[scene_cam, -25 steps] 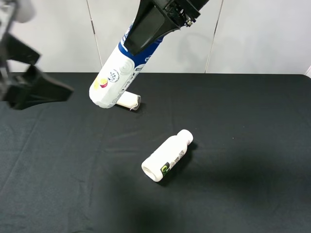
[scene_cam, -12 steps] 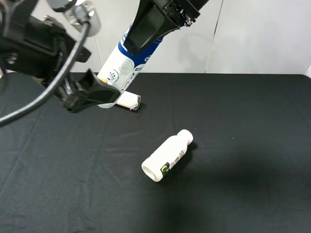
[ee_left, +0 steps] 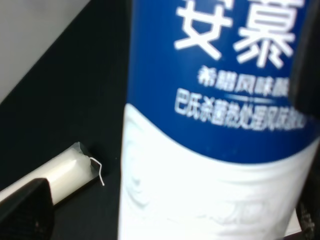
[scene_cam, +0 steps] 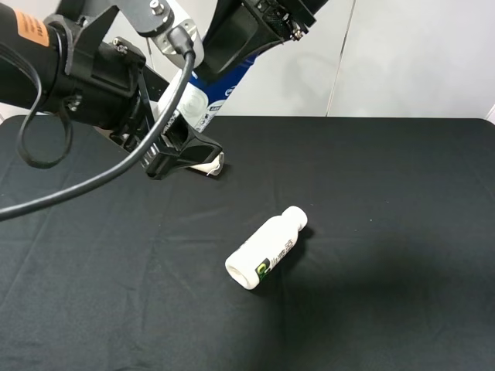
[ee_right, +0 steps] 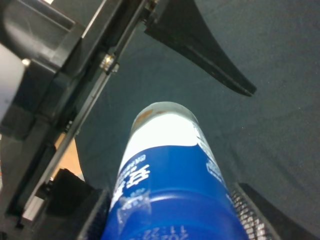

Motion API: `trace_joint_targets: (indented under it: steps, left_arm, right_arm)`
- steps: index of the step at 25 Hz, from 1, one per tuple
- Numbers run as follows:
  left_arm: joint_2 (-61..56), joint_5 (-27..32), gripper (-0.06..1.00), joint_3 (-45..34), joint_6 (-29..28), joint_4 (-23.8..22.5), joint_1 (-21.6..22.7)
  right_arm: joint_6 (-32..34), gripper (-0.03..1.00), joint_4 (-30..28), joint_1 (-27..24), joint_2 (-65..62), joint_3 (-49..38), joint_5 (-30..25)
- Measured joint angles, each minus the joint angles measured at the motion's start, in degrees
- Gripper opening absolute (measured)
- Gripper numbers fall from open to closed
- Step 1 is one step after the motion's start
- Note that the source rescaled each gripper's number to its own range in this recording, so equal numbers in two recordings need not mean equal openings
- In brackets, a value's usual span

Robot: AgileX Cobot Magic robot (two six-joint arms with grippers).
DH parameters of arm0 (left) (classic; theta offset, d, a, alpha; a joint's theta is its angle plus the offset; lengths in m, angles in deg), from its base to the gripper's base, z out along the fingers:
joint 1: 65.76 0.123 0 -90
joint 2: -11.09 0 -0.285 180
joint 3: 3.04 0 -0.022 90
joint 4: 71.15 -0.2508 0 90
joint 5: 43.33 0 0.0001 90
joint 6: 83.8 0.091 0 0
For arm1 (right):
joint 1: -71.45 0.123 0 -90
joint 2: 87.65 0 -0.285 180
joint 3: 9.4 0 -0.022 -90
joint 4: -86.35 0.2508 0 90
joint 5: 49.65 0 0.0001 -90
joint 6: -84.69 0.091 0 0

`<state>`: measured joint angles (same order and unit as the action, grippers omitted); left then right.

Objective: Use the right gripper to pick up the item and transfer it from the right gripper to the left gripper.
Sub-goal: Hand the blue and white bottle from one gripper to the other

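The item (scene_cam: 198, 100), a white bottle with a blue-and-white label, hangs tilted above the table's back left. My right gripper (scene_cam: 236, 39) is shut on its upper part, and the cap is hidden inside the claw. In the right wrist view the item (ee_right: 167, 160) runs out from between my fingers (ee_right: 250, 215). My left gripper (scene_cam: 184, 145), on the arm with the orange sticker, is open with its jaws on either side of the item's lower end. In the left wrist view the item (ee_left: 215, 130) fills the picture, and one finger (ee_left: 22, 207) stands apart from it.
An all-white bottle with a green-black logo (scene_cam: 267, 249) lies on its side mid-table on the black cloth (scene_cam: 387, 201). A plain white tube (scene_cam: 206, 161) lies under the left gripper and also shows in the left wrist view (ee_left: 55, 172). A white wall stands behind.
The left arm has swung in from the left and its open jaws now straddle the item's lower end. The right gripper and the item have stayed put.
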<state>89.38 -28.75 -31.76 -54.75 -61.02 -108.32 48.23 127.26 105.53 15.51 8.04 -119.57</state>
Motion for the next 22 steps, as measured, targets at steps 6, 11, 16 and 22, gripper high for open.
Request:
trace_joint_targets:
  steps: [6,11,16,22]
  left_arm:
    - [0.0,-0.5,0.93,0.0,0.0,0.1,0.0]
    - [0.0,-2.7,0.86,-1.0,0.0,0.1,0.0]
    - [0.1,-3.2,0.81,-2.4,0.0,0.1,0.0]
    - [0.2,-3.8,0.58,-2.5,0.0,0.1,0.0]
  right_arm:
    - [0.0,0.04,0.8,0.0,0.0,0.0,0.0]
    - [0.0,0.04,1.6,0.0,0.0,0.0,0.0]
    - [0.0,0.04,1.8,0.0,0.0,0.0,0.0]
    - [0.0,0.04,2.2,0.0,0.0,0.0,0.0]
